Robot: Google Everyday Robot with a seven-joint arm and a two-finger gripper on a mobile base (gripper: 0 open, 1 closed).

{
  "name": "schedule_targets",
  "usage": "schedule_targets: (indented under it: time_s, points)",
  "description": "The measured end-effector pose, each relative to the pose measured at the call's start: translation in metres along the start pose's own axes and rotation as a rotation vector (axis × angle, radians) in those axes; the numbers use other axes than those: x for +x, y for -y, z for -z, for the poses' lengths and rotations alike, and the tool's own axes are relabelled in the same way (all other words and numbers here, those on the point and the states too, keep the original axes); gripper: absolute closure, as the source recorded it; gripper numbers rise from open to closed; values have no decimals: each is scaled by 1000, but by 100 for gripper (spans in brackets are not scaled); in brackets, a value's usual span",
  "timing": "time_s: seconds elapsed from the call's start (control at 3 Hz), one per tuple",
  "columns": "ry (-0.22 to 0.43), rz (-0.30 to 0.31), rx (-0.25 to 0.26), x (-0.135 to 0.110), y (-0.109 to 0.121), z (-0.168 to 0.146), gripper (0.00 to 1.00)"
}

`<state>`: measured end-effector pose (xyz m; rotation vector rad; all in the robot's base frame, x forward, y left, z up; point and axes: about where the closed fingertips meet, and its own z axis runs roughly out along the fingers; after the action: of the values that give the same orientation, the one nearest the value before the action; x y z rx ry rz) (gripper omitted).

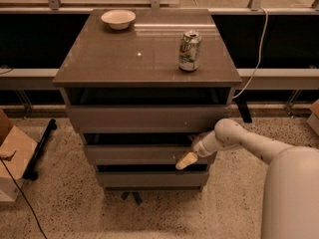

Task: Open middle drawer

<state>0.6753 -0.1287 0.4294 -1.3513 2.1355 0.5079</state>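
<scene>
The middle drawer (139, 154) is a grey-brown flat panel between the taller top drawer (144, 117) and the bottom drawer (149, 179) of a small cabinet. It sits slightly out from the cabinet body, with a dark gap above it. My gripper (188, 158) comes in from the right on a white arm and sits at the right part of the middle drawer's front, its tan fingertip (186, 161) pointing down-left over the panel's lower edge.
A white bowl (118, 19) and a drink can (190, 51) stand on the cabinet top (144, 54). A cardboard box (12, 156) and a black stand foot (37, 148) lie on the floor at left. A cable (256, 49) hangs at right.
</scene>
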Motion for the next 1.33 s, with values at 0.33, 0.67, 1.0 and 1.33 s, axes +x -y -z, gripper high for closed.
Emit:
schedule_targets:
  time_s: [0.33, 0.67, 1.0, 1.33]
  points:
    - [-1, 0, -1, 0, -1, 0, 46]
    - [-55, 1, -57, 18, -25, 5, 69]
    - [-55, 1, -57, 18, -25, 6, 91]
    - [-55, 1, -57, 18, -25, 6, 100]
